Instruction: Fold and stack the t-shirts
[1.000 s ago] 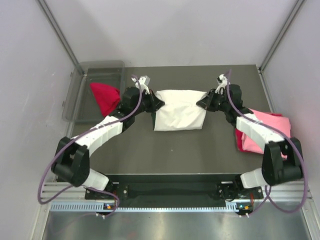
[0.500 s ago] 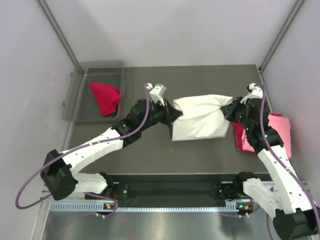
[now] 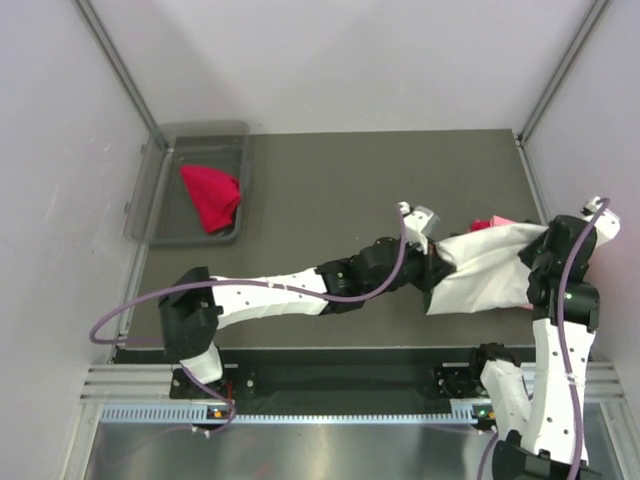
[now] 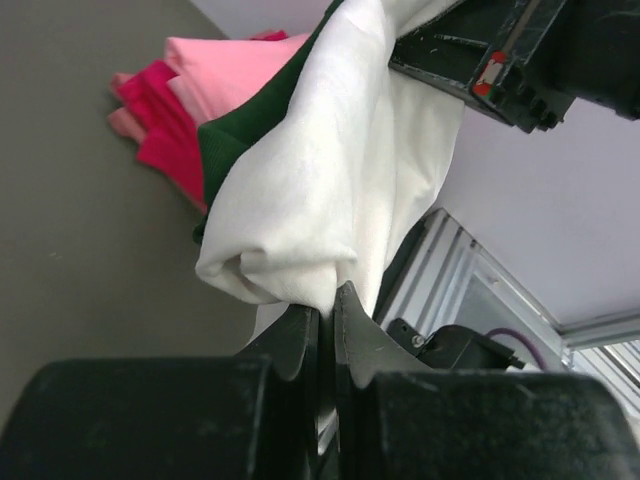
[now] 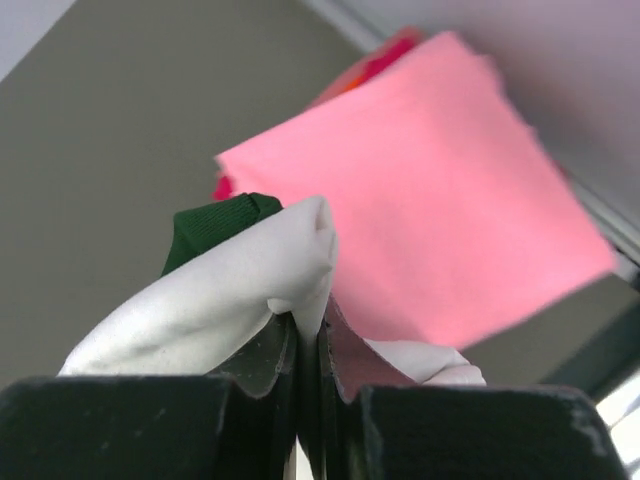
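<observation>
Top external — white t-shirt (image 3: pixel 487 272) runs lengthwise left-right, right end farther.

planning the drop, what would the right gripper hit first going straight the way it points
Past the white t-shirt it is shut on, the right gripper would most likely meet the folded pink t-shirt lying straight ahead of it, though how far off is unclear.

Left arm (image 3: pixel 290 292) is stretched out well above the table, reaching way over to the right side, and the left gripper (image 3: pixel 437 265) is pinched tight on the white t-shirt (image 3: pixel 488 272). Right arm (image 3: pixel 560 335) stands tall at the right edge, and the right gripper (image 3: pixel 538 243) points left, clamped on the same shirt.
</observation>
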Controlling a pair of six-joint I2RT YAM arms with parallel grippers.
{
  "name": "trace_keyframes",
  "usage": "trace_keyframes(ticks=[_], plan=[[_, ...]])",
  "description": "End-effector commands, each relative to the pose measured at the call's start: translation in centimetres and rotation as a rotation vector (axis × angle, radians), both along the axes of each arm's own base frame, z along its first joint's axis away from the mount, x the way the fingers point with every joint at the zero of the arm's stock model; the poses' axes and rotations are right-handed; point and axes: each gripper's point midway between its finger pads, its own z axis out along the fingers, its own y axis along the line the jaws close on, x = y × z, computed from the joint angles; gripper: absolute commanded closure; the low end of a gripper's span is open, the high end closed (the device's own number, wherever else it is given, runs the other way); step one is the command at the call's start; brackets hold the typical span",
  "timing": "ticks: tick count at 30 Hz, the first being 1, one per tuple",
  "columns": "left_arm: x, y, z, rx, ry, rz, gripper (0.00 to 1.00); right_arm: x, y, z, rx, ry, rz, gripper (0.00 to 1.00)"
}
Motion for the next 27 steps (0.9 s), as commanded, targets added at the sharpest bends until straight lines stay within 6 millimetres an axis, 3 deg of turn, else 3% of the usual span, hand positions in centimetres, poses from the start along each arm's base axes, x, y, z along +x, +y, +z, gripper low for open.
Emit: trace_keyframes(ticks=[1, 9, 11, 12, 13, 15, 18, 23, 25, 27], plan=[[-0.8, -2.6, 3.8, -0.102, -0.043, -0.023, 1.00, -4.5, -6.5, 4.5, -0.172, -0.080, -0.394, 1.00], [-0.4, -6.3, 4.0, -0.181, -0.054, -0.054, 1.00, -7.4, -11.2, 5.4, -0.208, -0.030, -0.689, 1.00], [-0.1, -7.3, 3.0, -0.165, -0.048, -0.060, 1.00, -7.4, -12.1, 5.5, -0.199, -0.029, -0.710, 1.00], [0.0, -7.8, 3.9, -0.184, -0.054, -0.066, 1.00, -7.3, -12.4, 5.4, -0.184, -0.029, -0.711, 1.00], [0.4, -8.4, 2.8, -0.169, -0.047, -0.069, 1.00, -7.7, -13.3, 4.9, -0.174, -0.006, -0.747, 1.00], [0.6, -9.4, 3.1, -0.191, -0.030, -0.091, 1.00, -7.6, -14.2, 4.4, -0.150, 0.006, -0.762, 1.00], [1.6, -10.8, 1.6, -0.192, 0.004, -0.107, 1.00, -8.5, -16.0, 3.7, -0.103, 0.024, -0.827, 1.00], [3.0, -12.1, 1.8, -0.204, 0.009, -0.095, 1.00, -7.4, -17.6, 4.3, -0.078, -0.008, -0.825, 1.00], [3.7, -12.8, 0.3, -0.199, 0.034, -0.117, 1.00, -6.4, -18.4, 4.3, -0.078, -0.025, -0.812, 1.00], [4.3, -13.4, 0.9, -0.230, 0.043, -0.119, 1.00, -5.7, -18.9, 4.0, -0.074, -0.027, -0.804, 1.00]])
